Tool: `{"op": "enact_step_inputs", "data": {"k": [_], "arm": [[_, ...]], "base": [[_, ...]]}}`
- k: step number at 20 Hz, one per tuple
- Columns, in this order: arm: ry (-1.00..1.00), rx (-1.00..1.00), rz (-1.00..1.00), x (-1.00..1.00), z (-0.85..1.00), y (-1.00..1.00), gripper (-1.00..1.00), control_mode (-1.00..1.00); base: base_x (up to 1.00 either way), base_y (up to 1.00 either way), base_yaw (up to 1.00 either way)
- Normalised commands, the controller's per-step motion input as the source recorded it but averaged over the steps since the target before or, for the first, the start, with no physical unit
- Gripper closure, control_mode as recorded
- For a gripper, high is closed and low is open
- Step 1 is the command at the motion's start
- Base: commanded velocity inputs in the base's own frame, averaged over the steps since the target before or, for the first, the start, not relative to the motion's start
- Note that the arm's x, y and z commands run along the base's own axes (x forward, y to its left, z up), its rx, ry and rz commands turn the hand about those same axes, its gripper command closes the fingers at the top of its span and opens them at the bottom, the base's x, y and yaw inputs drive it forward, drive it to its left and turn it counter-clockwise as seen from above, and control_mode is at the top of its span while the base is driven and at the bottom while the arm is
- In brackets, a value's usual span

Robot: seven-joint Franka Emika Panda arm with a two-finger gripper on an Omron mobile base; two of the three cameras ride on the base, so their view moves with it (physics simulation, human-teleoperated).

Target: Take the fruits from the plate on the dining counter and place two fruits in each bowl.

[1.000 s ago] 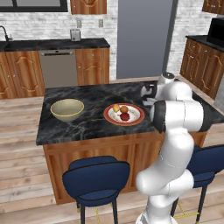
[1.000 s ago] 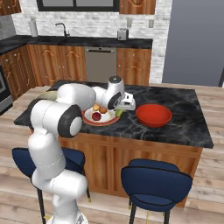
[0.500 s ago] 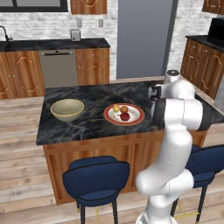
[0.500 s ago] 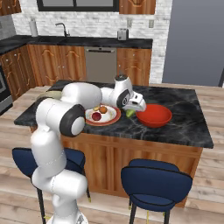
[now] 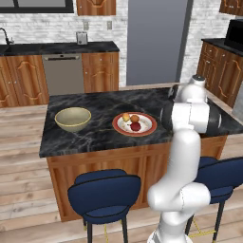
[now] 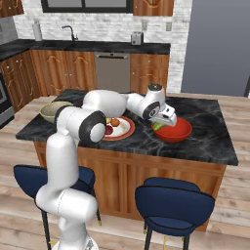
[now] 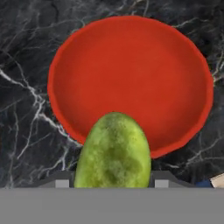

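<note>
left base view: the dining counter [image 5: 95,135] carries the beige bowl [image 5: 72,118] towards its left and the plate [image 5: 135,124] near the middle; three fruits [image 5: 131,121] lie on the plate, a yellow-orange one, an orange one and a dark red one. the white arm blocks the counter's right end from here.
right base view: the gripper [image 6: 161,123] hangs over the near-left rim of the red bowl [image 6: 174,130], with something green at its tip. the plate [image 6: 123,128] sits just left of that bowl, partly behind the arm, three of its fruits showing.
hand view: the green fruit [image 7: 114,152] is pinched between the two fingertips, so the gripper is clenched on it. the red bowl [image 7: 131,81] lies below and ahead, its inside bare; the fruit sits over the near rim, not the middle.
step in hand: carrying the first fruit to the red bowl, i'd say; no fruit shows in either bowl.
next move: push a little further over the bowl's middle, lower, then let go so the fruit doesn't catch the rim and roll off across the marble.
</note>
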Motion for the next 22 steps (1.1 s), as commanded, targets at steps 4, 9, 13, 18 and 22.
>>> {"op": "enact_step_inputs", "data": {"k": [4,9,13,18,22], "arm": [[0.0,0.0,-0.01,0.27,-0.67,-0.12,1.0,-1.0],[0.0,0.0,0.0,0.32,-0.37,-0.03,1.0,-1.0],[0.0,0.02,0.0,0.42,-0.01,-0.09,1.0,-1.0],[0.0,0.0,0.0,0.44,-0.27,-0.17,1.0,-1.0],[0.0,0.0,0.0,0.15,-0.25,-0.04,-1.0,-1.0]], "base": [[0.0,0.0,0.0],[0.0,0.0,0.0],[0.0,0.0,0.0],[0.0,0.0,0.0],[0.0,0.0,0.0]]}}
